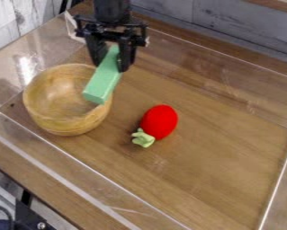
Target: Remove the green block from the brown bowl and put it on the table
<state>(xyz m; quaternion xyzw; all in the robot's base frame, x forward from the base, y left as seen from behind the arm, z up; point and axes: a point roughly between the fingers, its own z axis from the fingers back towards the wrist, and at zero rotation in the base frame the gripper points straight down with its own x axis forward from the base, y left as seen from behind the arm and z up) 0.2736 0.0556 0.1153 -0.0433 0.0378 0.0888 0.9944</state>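
Note:
My gripper (114, 56) is shut on the upper end of the green block (103, 78), a long flat mint-green bar. The block hangs tilted in the air, its lower end over the right rim of the brown bowl (49, 112). That round wooden bowl sits at the left of the table (218, 117), and nothing shows inside it. The gripper stands above and to the right of the bowl's centre, toward the back of the tabletop.
A red strawberry toy (157, 123) with green leaves lies on the table right of the bowl. Low clear acrylic walls (133, 193) edge the tabletop. A grey wall runs along the back.

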